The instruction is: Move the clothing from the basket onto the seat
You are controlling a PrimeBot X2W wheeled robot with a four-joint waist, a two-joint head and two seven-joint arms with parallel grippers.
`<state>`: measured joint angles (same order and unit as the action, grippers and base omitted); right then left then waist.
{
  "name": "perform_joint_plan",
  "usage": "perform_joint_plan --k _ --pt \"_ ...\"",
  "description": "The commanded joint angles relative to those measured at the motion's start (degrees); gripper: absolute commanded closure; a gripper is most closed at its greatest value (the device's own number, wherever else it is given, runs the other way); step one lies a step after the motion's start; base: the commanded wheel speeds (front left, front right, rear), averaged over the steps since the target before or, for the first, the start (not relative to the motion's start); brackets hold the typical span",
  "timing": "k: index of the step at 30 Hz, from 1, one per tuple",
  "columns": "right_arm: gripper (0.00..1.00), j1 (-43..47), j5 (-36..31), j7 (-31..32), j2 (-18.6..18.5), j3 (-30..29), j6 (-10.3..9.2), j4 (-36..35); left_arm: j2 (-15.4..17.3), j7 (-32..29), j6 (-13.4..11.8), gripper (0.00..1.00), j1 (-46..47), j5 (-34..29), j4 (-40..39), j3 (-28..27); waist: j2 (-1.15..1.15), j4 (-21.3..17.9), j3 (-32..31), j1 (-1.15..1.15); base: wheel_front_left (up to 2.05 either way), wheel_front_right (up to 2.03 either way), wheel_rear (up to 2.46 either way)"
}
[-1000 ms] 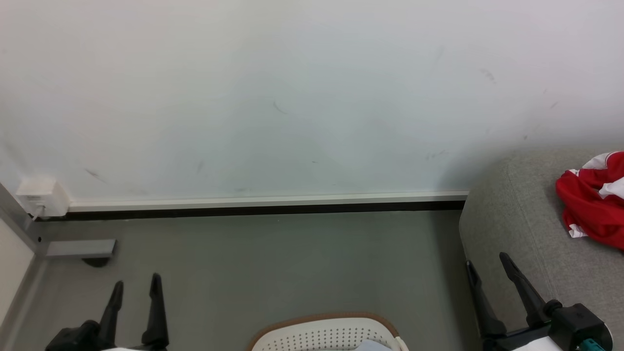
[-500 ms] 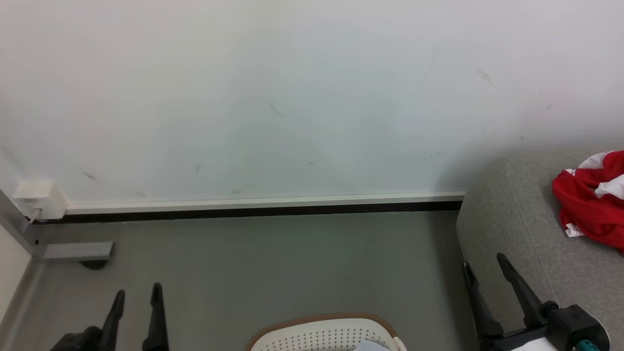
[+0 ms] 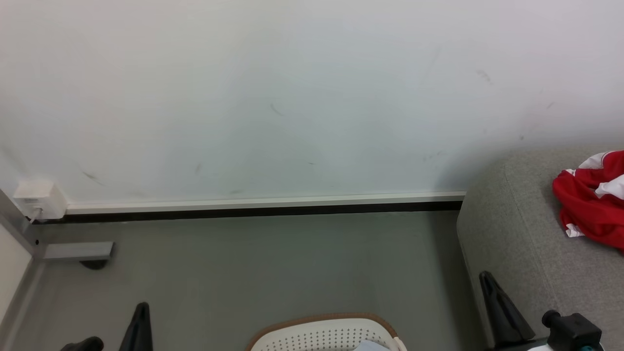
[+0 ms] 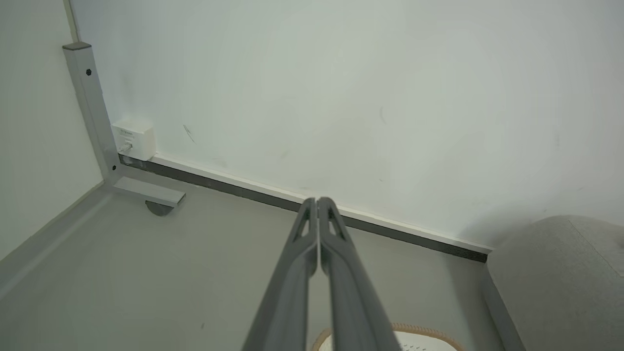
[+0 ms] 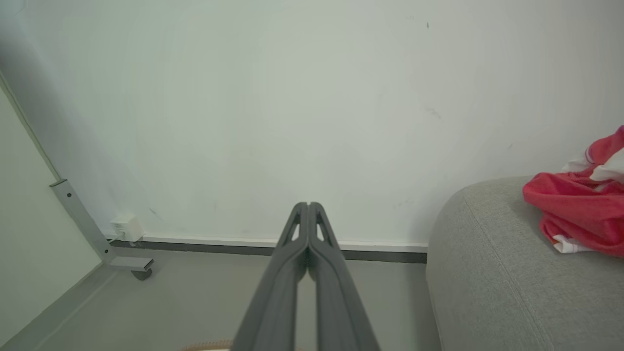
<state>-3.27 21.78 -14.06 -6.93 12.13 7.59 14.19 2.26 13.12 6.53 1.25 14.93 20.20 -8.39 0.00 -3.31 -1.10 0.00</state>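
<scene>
Red jersey [image 3: 590, 204] lies bunched on top of the grey seat [image 3: 512, 234] in the head view, well in from the seat's rounded end edge, nothing touching it. On the floor [image 3: 273, 263] the basket [image 3: 321, 334] stands beside the seat's end, with a scrap of pale cloth [image 3: 370, 346] inside it. The left pincer [image 3: 141, 314] shows low over the floor, well apart from the basket. The right pincer [image 3: 490, 287] shows as a single dark blade beside the seat's end edge.

From the left wrist, the left pincer's fingers are pressed together at the tips with nothing between them. They point toward the skirting under the wall [image 4: 341, 97], with the basket's tan rim below them.

From the right wrist, the right pincer's fingers are likewise pressed together and empty. They aim at the wall, with the seat to one side and the jersey well apart from them.

Judging by this, the jersey is delivered and the step in hand is parking the arms. To do it well, I would keep both pincers shut and low. The right one should move away from the seat's end edge rather than along it, so no finger rubs the fabric. Neither should dip toward the basket, since the pale cloth there is not the task's.
</scene>
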Motion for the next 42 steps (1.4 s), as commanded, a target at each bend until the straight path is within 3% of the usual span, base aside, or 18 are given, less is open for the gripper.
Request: perform_joint_plan --k 1,42 --pt "1.0 -1.0 3.0 0.6 -0.1 -0.9 -0.01 -0.9 0.4 -0.8 0.1 1.0 1.7 3.1 -0.7 -0.5 0.0 0.1 0.0 0.0 0.0 0.0 0.0" --pt "1.0 -2.6 37.1 8.0 -0.2 -6.8 -0.07 -0.4 0.6 -9.2 -1.2 1.0 2.9 38.4 -5.7 1.1 0.0 1.2 0.3 0.0 0.0 0.0 0.0"
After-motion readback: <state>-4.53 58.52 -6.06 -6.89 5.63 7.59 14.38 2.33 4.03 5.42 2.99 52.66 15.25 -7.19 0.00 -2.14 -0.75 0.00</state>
